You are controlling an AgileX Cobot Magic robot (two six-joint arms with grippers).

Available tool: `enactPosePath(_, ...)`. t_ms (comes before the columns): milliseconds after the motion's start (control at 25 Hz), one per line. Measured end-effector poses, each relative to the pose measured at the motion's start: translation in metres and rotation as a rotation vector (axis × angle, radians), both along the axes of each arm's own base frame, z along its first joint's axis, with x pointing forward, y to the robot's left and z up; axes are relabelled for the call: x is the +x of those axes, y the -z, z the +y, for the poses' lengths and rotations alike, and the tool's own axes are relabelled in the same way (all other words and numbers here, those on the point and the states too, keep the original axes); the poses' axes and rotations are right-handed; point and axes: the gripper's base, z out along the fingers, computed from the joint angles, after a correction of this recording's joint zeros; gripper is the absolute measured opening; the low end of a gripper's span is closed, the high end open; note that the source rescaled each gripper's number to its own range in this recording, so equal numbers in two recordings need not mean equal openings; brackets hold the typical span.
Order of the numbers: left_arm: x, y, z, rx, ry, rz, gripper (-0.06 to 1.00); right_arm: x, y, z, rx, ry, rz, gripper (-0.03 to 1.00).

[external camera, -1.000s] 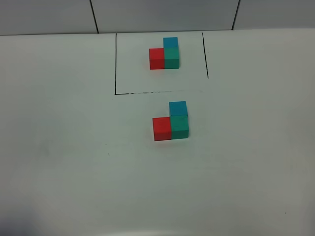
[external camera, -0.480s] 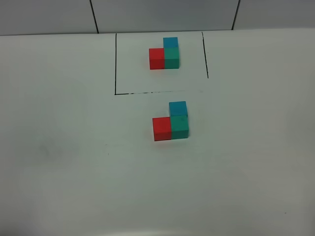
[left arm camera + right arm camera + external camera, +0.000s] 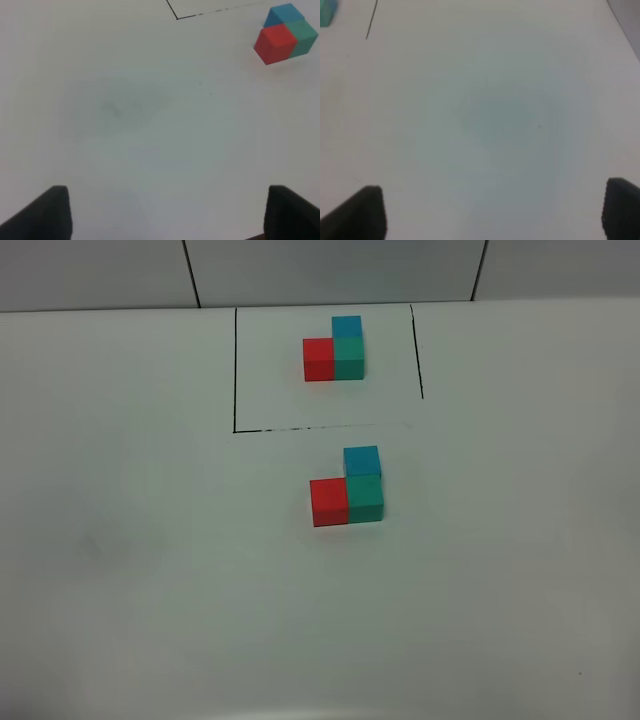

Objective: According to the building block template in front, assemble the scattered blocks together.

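A white table (image 3: 150,570) fills most of the exterior high view, its surface plain and matte; faint grey smudges mark it in the left wrist view. Behind its far edge stands a pale grey wall (image 3: 330,270); two dark seams (image 3: 192,272) run down that wall, splitting it into panels.

— Any writing, labels or numbers to read anywhere?

— None. The cubes' faces are plain colour, and the white table (image 3: 150,540) carries only thin black drawn lines (image 3: 235,370) in the upper middle of the high view, forming no letters or digits.

— And the wrist views?

— Nothing legible there either.
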Motion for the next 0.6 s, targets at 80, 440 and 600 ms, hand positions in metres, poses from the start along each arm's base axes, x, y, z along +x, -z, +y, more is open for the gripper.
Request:
enactPosePath(80,0.0000,0.0000,0.0000,0.000,-0.002,0.000,0.87,0.0000,0.0000,0.0000,0.000,0.000,0.000,0.85)
enactPosePath(440,0.0010,0.0000,-0.0024,-0.009,-0.175,0.001,0.87,0.0000,0.0000,0.0000,0.000,0.000,0.000,0.85)
enactPosePath(600,0.0010,0.0000,-0.0025,-0.013,-0.184,0.001,0.87,0.0000,0.0000,0.0000,0.000,0.000,0.000,0.85)
